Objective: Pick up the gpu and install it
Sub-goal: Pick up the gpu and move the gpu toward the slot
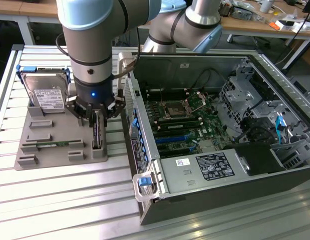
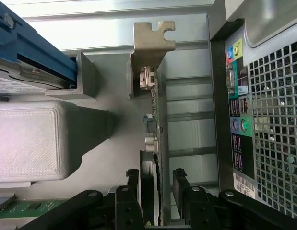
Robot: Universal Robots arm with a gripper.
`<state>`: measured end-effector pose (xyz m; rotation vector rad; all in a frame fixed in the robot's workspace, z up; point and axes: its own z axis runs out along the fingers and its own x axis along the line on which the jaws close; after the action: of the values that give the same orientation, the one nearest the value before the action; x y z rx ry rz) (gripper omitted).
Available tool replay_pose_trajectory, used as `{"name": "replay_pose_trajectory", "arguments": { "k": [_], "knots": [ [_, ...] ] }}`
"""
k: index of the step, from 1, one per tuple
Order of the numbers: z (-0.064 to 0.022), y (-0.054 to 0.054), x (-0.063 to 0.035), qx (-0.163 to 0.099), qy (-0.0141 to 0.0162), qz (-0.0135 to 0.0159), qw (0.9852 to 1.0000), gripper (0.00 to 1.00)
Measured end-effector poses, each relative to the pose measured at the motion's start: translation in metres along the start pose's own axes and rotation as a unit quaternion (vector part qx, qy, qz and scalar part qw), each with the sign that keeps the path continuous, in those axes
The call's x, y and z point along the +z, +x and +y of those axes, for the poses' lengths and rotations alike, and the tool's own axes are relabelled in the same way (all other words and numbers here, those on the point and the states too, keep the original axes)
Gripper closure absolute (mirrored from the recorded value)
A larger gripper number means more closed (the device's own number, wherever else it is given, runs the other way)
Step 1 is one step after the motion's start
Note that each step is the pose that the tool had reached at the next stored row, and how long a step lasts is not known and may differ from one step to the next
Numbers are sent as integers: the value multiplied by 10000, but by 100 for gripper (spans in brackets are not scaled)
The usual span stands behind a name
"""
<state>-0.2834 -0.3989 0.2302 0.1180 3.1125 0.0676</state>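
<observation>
Between the black gripper's (image 2: 158, 176) part-open, empty fingers (image 2: 181, 182) stood the thin, dark, silver-bracketed gpu (image 2: 157, 112), on edge in a grey plastic tray (image 1: 49, 160), its long axis running along the gap.

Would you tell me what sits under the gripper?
The gpu, standing on edge in the grey holder between the gripper's open jaws. The holder hides its lower edge.
</observation>
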Motion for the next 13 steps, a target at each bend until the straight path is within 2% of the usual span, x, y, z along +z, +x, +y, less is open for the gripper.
{"name": "replay_pose_trajectory", "arguments": {
  "k": [10, 13],
  "knots": [
    [-4, 2, 100, 0, 0, 0, 10000, 58],
    [-4, 3, 100, 0, 0, 0, 10000, 58]
  ]
}}
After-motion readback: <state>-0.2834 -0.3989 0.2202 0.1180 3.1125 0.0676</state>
